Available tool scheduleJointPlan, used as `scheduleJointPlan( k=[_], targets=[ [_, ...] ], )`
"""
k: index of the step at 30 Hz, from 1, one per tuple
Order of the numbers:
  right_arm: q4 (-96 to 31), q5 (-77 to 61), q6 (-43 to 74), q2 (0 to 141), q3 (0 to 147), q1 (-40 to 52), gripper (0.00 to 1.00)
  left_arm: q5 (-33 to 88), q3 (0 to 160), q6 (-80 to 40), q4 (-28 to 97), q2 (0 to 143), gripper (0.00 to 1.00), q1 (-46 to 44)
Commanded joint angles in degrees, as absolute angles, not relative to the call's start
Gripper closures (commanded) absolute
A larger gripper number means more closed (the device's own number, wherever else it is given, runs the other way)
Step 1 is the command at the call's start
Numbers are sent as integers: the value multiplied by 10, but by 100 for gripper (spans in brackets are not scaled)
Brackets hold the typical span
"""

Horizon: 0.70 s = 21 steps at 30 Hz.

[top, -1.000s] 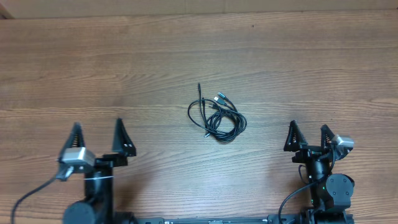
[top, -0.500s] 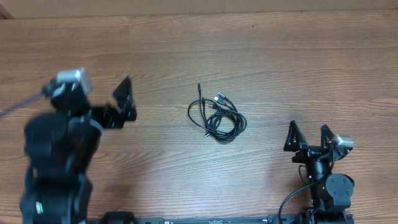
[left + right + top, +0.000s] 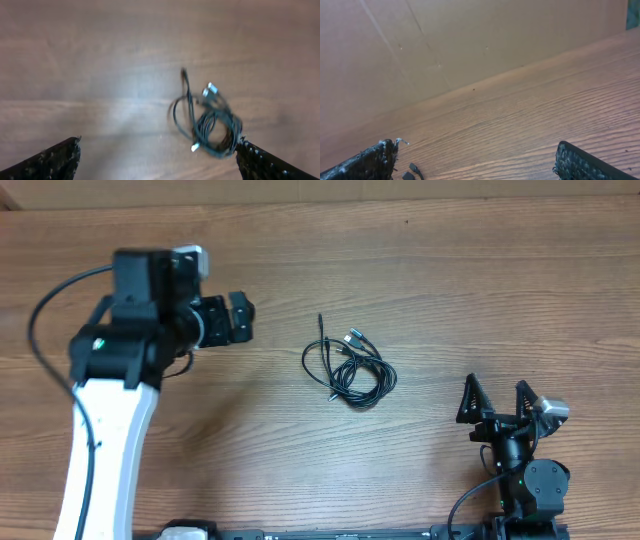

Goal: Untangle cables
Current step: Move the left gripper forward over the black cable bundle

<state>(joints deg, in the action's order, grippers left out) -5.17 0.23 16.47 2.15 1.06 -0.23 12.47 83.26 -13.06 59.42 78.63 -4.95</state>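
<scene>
The cables (image 3: 350, 367) lie as one small tangled bundle of thin black cords with silver-tipped plugs, in the middle of the wooden table. My left gripper (image 3: 240, 319) is open and empty, raised to the left of the bundle. In the left wrist view the cables (image 3: 207, 117) lie ahead between the open fingers (image 3: 159, 159), blurred. My right gripper (image 3: 495, 401) is open and empty at the right front, apart from the cables. The right wrist view shows two plug ends (image 3: 410, 171) at its lower left edge, with its gripper (image 3: 476, 162) open.
The wooden table (image 3: 480, 280) spreads all round the bundle. A brown cardboard wall (image 3: 470, 40) stands along the far edge. The left arm's white link (image 3: 105, 440) and black cable (image 3: 45, 320) cross the left side.
My left arm has risen from its rest at the front left and swung forward and right toward the cables. The right arm and the cables have not moved.
</scene>
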Motion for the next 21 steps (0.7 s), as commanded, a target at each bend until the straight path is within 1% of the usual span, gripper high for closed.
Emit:
scheduleJointPlan(
  k=[1, 10, 14, 17, 18, 19, 21],
  targets=[
    [-48, 3, 163, 21, 5, -1, 0, 136, 846, -118, 604, 813, 0, -60],
    [-48, 3, 163, 21, 5, -1, 0, 136, 845, -176, 609, 914, 0, -109],
    [-48, 3, 163, 21, 5, -1, 0, 136, 845, -223, 583, 960, 0, -126],
    [-48, 3, 163, 21, 5, -1, 0, 136, 845, -223, 551, 990, 0, -128],
    [-48, 3, 163, 21, 5, -1, 0, 137, 845, -224, 542, 998, 4, -128],
    [-48, 3, 163, 21, 5, -1, 0, 142, 845, -228, 533, 1006, 18, -128],
    [-48, 3, 163, 21, 5, -1, 0, 150, 845, -249, 508, 1022, 49, -128]
  ],
)
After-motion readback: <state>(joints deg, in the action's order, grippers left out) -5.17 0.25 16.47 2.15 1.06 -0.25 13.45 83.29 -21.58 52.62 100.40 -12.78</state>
